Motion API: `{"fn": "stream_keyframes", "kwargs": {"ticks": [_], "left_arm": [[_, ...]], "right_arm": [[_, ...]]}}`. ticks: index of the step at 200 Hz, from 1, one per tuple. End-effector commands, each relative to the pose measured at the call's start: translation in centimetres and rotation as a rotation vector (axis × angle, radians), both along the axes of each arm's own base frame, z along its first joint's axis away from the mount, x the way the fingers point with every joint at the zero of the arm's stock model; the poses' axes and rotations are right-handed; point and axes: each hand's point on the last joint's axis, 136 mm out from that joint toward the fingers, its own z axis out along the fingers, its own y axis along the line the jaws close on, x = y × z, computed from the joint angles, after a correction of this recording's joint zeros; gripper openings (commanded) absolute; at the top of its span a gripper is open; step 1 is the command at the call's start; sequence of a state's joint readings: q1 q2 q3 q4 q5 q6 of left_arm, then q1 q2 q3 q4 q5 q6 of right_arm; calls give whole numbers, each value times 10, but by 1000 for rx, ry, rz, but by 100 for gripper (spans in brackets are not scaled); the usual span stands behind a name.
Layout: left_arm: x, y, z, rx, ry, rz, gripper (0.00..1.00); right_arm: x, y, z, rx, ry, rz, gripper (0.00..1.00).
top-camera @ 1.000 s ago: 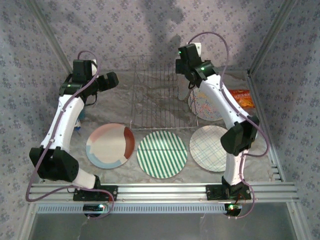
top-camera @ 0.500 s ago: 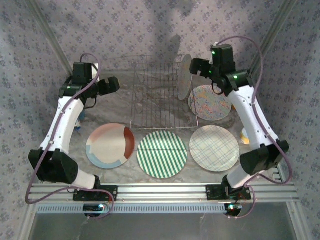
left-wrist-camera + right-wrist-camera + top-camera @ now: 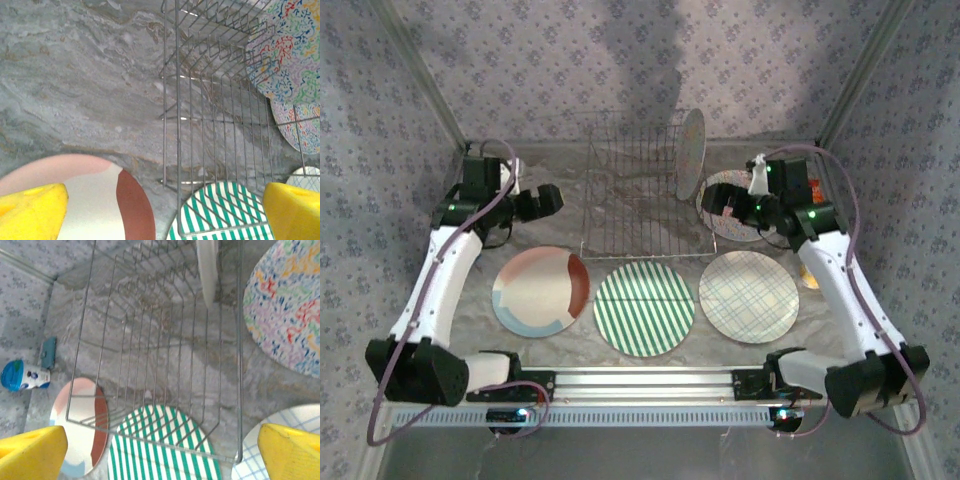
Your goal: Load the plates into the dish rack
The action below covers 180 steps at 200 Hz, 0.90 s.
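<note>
The dish rack (image 3: 632, 190) stands at the back middle, with one floral plate (image 3: 691, 152) upright at its right end. A second floral plate (image 3: 738, 222) lies flat just right of the rack. In a row before the rack lie the cream, rust and blue plate (image 3: 538, 291), the green-striped plate (image 3: 643, 309) and the plaid plate (image 3: 748, 296). My left gripper (image 3: 549, 199) hovers open left of the rack, above the cream plate (image 3: 85, 200). My right gripper (image 3: 717, 200) hangs open over the flat floral plate (image 3: 287, 305), looking across the rack (image 3: 165, 355). Neither holds anything.
A blue bottle (image 3: 22, 376) and a small teal object (image 3: 48, 352) lie by the left wall. An orange packet (image 3: 811, 190) sits at the back right. Patterned cloth walls close three sides, and an aluminium rail (image 3: 640, 380) runs along the near edge.
My right gripper has drawn back from the rack's far right corner toward the near right, leaving the floral plate standing there. The left gripper has shifted slightly nearer.
</note>
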<state>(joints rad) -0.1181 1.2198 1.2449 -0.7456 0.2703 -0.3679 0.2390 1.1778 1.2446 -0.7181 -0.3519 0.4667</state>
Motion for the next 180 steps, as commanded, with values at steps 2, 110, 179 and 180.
{"fn": "stream_keyframes", "kwargs": {"ticks": [2, 110, 179, 180], "left_arm": [[-19, 0, 1, -36, 13, 16, 99], [-121, 21, -52, -131, 185, 233, 99], [-148, -13, -78, -209, 277, 67, 99], [-148, -13, -79, -206, 276, 65, 99]], "right_arm": [[-23, 13, -21, 46, 68, 45, 100], [-123, 46, -83, 14, 234, 63, 100], [-139, 45, -145, -38, 355, -10, 100], [-138, 45, -145, -38, 355, -11, 100]]}}
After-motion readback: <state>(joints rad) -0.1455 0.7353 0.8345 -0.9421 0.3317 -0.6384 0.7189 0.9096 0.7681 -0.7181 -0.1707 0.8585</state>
